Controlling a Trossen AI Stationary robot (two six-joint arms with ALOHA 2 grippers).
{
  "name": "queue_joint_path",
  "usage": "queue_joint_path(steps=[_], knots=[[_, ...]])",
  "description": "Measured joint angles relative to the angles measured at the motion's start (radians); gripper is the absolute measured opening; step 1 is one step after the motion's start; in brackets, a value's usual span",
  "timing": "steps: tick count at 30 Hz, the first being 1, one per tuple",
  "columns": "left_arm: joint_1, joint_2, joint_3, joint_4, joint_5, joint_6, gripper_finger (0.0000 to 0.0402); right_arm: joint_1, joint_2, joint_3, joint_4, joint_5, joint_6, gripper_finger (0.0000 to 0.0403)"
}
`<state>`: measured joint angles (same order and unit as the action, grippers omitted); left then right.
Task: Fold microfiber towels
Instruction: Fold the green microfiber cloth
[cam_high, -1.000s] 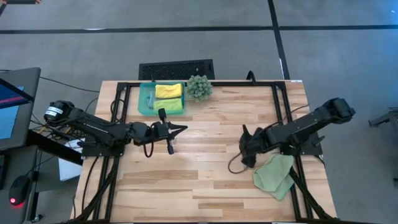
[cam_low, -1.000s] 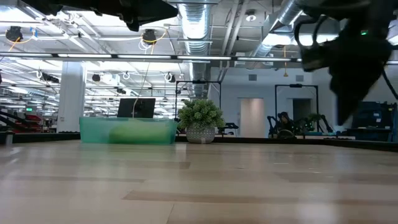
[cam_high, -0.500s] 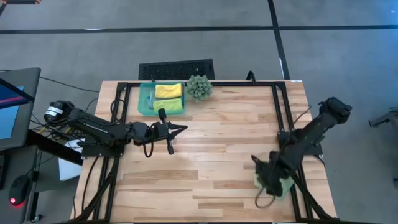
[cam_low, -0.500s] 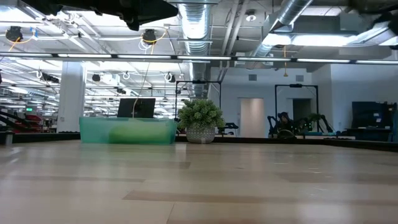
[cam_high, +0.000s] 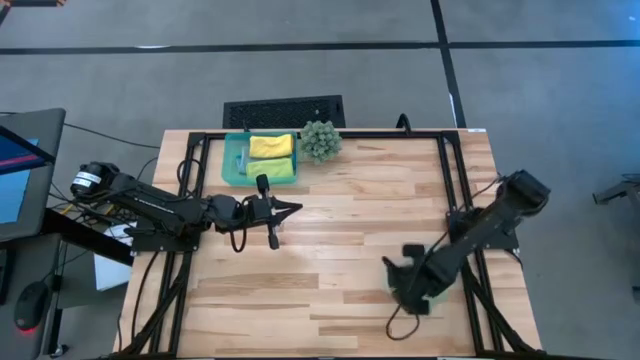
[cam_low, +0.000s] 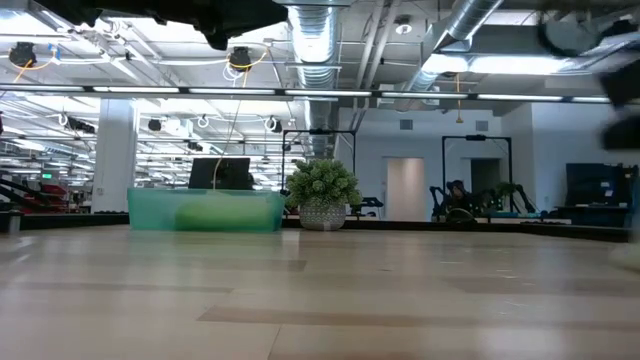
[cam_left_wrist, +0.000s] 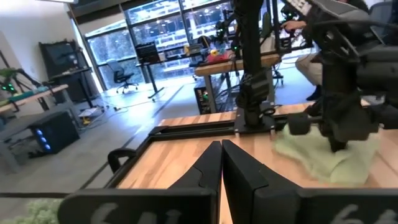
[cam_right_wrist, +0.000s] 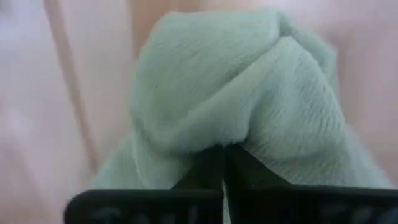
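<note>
Swung down over the sage towel (cam_high: 432, 292) at the table's (cam_high: 340, 200) right front, right end effector (cam_high: 405, 290) pinched on bunched cloth; long axis unclear. Left end effector (cam_high: 274, 212) closed, empty.

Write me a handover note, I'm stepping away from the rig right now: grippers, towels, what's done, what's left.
Right gripper: shut on the pale sage green towel, bunched at the table's near right.
Left gripper: shut, empty, waiting above the table's left half.
Yellow towel and lime green towel lie in the teal tray at the far edge, beside the spiky plant. A light blue item, likely a towel, can be made out at the tray's left side.
Done: sage towel gripped.
Left: its fold; the tray's towels look untouched.
</note>
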<state>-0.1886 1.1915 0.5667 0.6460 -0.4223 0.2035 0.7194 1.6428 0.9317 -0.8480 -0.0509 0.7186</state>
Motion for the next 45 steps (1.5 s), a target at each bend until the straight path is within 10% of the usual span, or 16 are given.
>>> queue_joint_path(steps=[8, 13, 23, 28, 36, 45], knots=[[-0.008, 0.000, 0.000, -0.006, 0.001, -0.032, 0.0004, -0.040, -0.364, 0.072, 0.084, 0.595, -0.104, 0.0032], [-0.017, 0.000, 0.000, -0.008, 0.003, -0.029, 0.0004, -0.033, -0.527, -0.052, 0.152, 0.749, -0.009, 0.0017], [-0.017, 0.000, 0.000, -0.015, 0.021, -0.025, 0.0004, -0.101, -0.492, -0.217, -0.013, 0.332, 0.262, 0.0133], [-0.014, 0.008, 0.000, -0.066, 0.271, -0.017, 0.0004, -0.149, -0.476, -0.157, -0.039, 0.128, 0.176, 0.0209], [-0.013, 0.146, 0.001, -0.104, 0.311, -0.136, 0.0004, -0.352, -0.435, -0.149, 0.362, 0.281, -0.097, 0.0228], [-0.012, 0.427, 0.020, -0.160, 0.339, -0.440, 0.0004, -0.787, -0.224, -0.154, 0.294, 0.283, -0.370, 0.0184]])
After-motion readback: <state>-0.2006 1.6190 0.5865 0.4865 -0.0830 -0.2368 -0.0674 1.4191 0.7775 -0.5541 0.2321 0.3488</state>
